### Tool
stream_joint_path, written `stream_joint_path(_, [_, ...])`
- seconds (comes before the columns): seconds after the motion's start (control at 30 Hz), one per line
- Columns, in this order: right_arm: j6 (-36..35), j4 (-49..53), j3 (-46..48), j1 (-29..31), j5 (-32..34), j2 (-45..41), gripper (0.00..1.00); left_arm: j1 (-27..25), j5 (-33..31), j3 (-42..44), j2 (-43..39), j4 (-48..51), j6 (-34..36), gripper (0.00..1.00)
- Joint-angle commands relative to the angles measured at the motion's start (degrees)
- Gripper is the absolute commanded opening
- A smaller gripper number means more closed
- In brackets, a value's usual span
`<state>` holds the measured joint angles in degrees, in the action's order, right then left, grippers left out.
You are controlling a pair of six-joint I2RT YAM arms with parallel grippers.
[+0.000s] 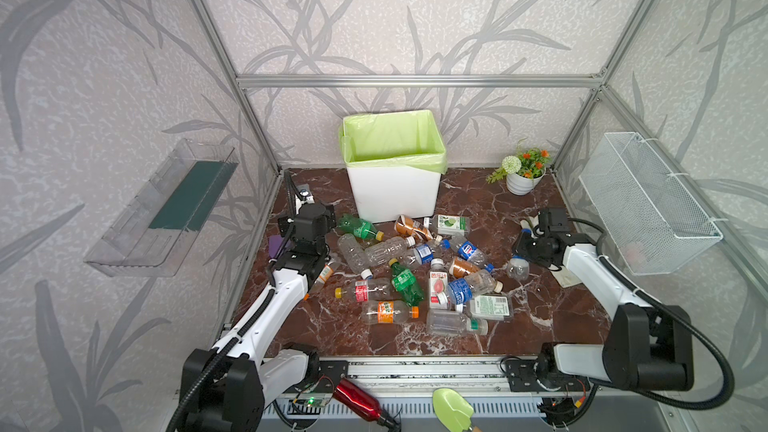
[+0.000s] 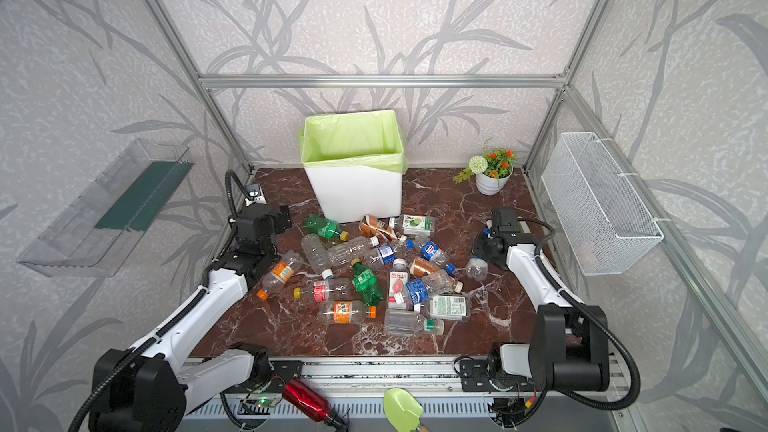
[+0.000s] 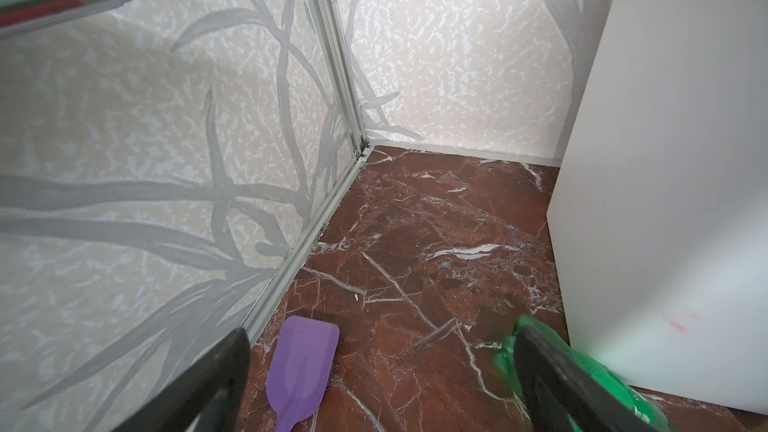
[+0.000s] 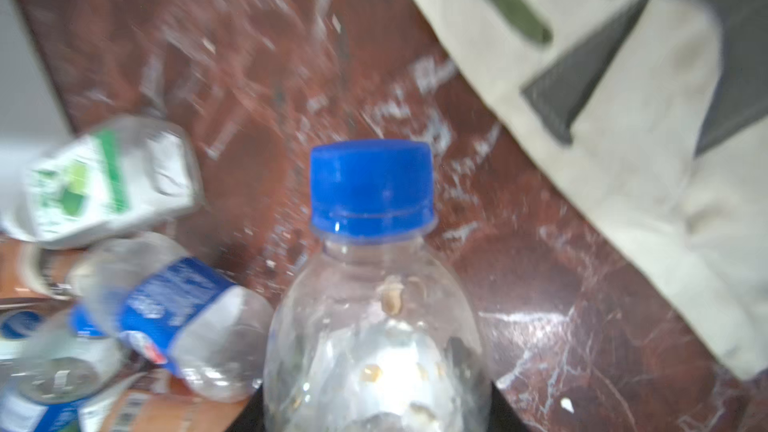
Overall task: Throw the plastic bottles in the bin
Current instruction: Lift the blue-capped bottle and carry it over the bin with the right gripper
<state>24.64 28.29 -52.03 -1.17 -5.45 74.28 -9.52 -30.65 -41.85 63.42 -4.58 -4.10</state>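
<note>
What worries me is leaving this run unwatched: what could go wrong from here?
1. The right hand is shut on the body of the blue-capped clear bottle; thin, smooth plastic may slip or pivot in transit.
2. The bin is tall, so a low carry could clip its rim.
3. The pile of plastic bottles lies partly along the way; a sweeping arm might scatter it.

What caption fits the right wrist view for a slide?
Right claw closed on a clear plastic bottle with a blue cap, other plastic bottles lying beside it on the red-brown marble table.
</note>
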Motion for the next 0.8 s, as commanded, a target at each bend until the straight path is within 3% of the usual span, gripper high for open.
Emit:
stream_joint_path(0.0, [-3.5,-3.9,-8.3,-0.3,-0.3,-4.5,0.48,0.6,-1.9,-0.3,-1.2,3.6,-2.1,0.99])
stream_joint_path(0.23, [-5.6,-12.5,-30.2,0.2,-4.3,-3.0,0.46,1.4,-2.6,-0.3,-2.2,8.2,-6.3,0.99])
stream_joint_path(0.37, [-9.4,-14.2,-43.9,4.7,-2.4,2.0,0.48,1.7,-2.5,-0.7,-2.3,10.9,-8.3,0.99])
stream_joint_path(0.53, [-5.7,-21.4,-54.3,8.5,-4.0,9.8,0.49,1.9,-1.8,-0.6,-3.2,12.6,-9.7,0.99])
stream_joint_path(0.67, [-10.4,-14.0,-70.3,20.0,-5.5,24.4,0.49,1.9,-1.5,-0.4,-3.6,13.5,-10.8,0.99])
stream_joint_path(0.77, [-13.8,2.9,-92.7,27.6,-11.1,44.8,0.50,1.9,-1.1,-0.3,-3.6,14.4,-11.6,0.99])
